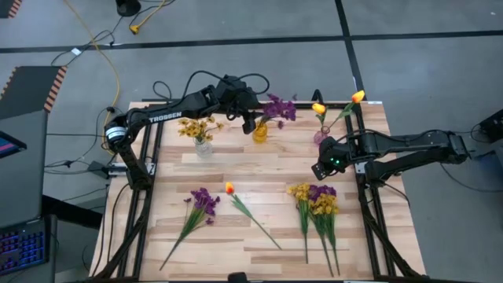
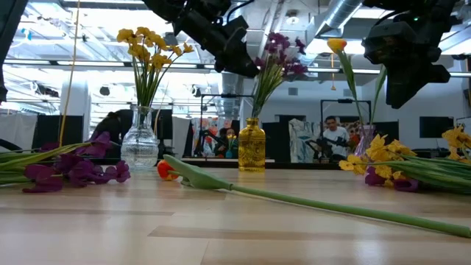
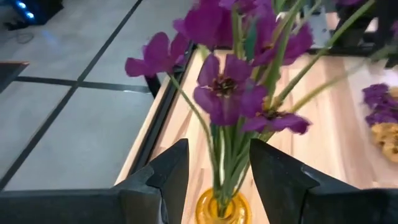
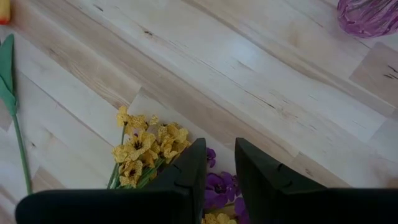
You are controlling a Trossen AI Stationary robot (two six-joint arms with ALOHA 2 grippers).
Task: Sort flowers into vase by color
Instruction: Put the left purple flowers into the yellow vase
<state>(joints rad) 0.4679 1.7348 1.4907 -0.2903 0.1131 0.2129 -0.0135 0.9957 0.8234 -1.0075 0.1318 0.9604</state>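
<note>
My left gripper [image 3: 219, 152] is open above the yellow vase [image 1: 260, 132] at the far middle of the table. Its fingers stand on either side of the green stems [image 3: 225, 155] of the purple flowers [image 1: 279, 108], which stand in that vase. I see no touch. My right gripper [image 4: 221, 152] hangs slightly open and empty above the table near the right edge, over a lying bunch of yellow and purple flowers [image 1: 316, 198]. A clear vase [image 1: 203, 147] holds yellow flowers [image 1: 196, 127]. A purple vase [image 1: 321, 135] holds two tulips [image 1: 357, 97].
On the near half of the table lie a purple bunch [image 1: 203, 203] at the left and a single orange tulip [image 1: 229, 189] with its long stem in the middle. People show in the room behind the table in the low view.
</note>
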